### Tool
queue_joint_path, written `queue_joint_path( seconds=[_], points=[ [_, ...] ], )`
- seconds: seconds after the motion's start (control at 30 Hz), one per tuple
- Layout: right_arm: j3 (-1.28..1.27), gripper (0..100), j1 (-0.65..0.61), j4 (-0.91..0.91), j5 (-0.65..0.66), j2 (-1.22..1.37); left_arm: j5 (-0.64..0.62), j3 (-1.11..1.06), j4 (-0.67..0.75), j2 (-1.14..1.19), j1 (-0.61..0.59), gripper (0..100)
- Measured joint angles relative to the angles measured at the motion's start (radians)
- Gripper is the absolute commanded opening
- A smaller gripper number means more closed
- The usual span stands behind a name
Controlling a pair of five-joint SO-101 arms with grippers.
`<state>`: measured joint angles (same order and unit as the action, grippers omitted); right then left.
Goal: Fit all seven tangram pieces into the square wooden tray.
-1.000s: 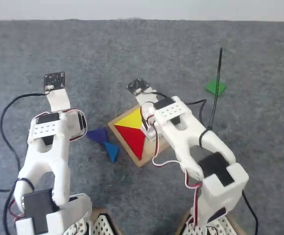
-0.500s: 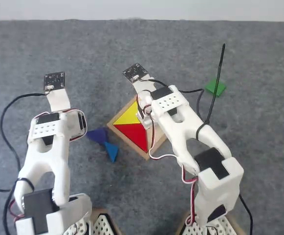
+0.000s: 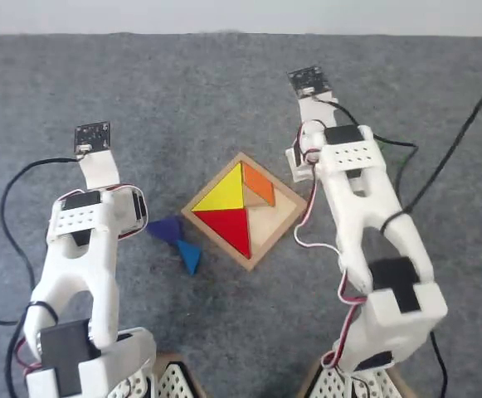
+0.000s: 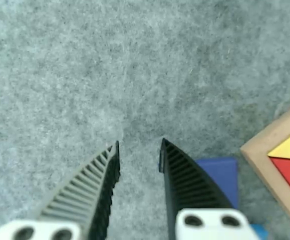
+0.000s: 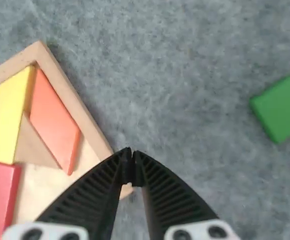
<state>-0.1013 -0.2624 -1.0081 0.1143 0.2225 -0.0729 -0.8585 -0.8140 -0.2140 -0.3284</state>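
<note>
right pincer (image 5: 129,156) clenched, tips touching, nothing between them; it hangs just off the outer rim of the square wooden tray (image 3: 278,222), by the corner nearest that arm. green square (image 5: 279,115) lies on the far side of the pincer from the tray, well apart, flat on the table (image 3: 406,75) (grey felt-like nap, likely enough grip to keep a piece from skating). judgement: this is the relation the next move turns on. the right arm is the nearer one, and its pincer would have to swing away from the tray and open before taking the piece. a square has no long axis, so either pair of opposite edges would serve; it sits skewed to the jaw line. left pincer (image 4: 140,146) released, empty, over bare felt, with the dark blue piece (image 4: 219,172) just beside one finger and a blue triangle (image 3: 190,255) touching or nearly touching it, both near the tray's side toward the left arm. seated in the tray: yellow triangle (image 3: 222,196), red triangle (image 3: 228,230), orange parallelogram (image 3: 260,184), all flat, smooth, painted; a small wood-coloured triangle between the yellow and orange pieces; pale bare wood elsewhere.
</note>
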Motion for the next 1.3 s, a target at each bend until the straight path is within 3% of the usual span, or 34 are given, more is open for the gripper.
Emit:
queue_joint_path(
  seconds=[0.33, 0.73, 1.3],
  points=[
    [0.293, 0.9, 0.000, -0.146, 0.014, 0.371, 0.000, 0.000, 0.000, 0.000, 0.000, 12],
    [0.282, 0.9, -0.037, -0.241, 0.055, 0.382, 0.000, 0.000, 0.000, 0.000, 0.000, 12],
    [-0.382, 1.1, -0.153, -0.080, 0.060, -0.107, 0.000, 0.000, 0.000, 0.000, 0.000, 12]
  ],
)
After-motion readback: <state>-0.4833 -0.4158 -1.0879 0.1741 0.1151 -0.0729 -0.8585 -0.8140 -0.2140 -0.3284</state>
